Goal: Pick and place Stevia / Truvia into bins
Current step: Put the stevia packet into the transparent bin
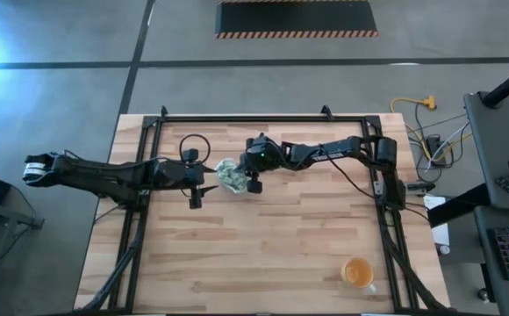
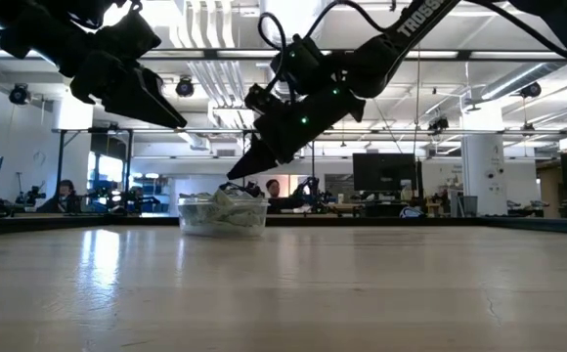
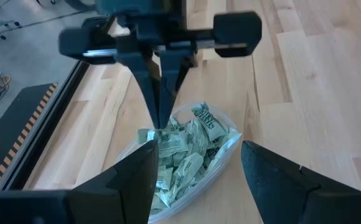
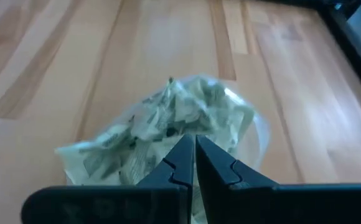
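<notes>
Many packets (image 3: 183, 155), one tub (image 3: 227, 152): right gripper (image 3: 162, 121) pinched shut at the heap.

We see the packets piled loose in the clear tub, mid-table toward the far edge, mounded above its rim. We judge them light, thin and limp, slippery on each other; best nipped by an upstanding edge. Right gripper's fingers meet at the top of the heap; whether paper is caught between them, we cannot tell. Left gripper (image 1: 196, 195) hovers just beside the tub, jaws half open, empty.
</notes>
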{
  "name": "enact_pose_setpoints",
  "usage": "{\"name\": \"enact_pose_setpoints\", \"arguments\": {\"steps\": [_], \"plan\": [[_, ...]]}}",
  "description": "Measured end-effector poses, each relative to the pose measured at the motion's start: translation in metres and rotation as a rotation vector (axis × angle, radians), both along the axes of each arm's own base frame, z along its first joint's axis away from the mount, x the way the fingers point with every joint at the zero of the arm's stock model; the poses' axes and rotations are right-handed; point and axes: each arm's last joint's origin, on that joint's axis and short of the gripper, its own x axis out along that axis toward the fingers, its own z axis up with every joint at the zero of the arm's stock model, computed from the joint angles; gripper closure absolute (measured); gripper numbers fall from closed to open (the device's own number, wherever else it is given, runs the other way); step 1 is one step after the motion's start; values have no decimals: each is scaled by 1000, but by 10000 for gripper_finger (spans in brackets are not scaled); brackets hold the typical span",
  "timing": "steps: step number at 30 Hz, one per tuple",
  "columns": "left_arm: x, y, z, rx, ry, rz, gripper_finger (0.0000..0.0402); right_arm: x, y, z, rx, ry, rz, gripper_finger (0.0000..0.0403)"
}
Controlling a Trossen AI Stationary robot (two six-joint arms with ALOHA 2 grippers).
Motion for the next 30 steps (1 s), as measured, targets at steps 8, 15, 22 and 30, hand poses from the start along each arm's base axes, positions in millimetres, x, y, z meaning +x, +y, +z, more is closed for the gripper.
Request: {"name": "enact_pose_setpoints", "arguments": {"steps": [8, 15, 22, 30], "plan": [[0, 0, 0, 0, 0, 0, 189, 8, -3, -25, -1, 55, -21, 394], [0, 0, 0, 0, 0, 0, 189, 14, -6, -20, 0, 68, -36, 394], [0, 0, 0, 0, 0, 0, 189, 14, -6, -27, 32, 94, -55, 394], [0, 0, 0, 0, 1, 0, 189, 15, -6, -23, 26, 90, -53, 394]]}}
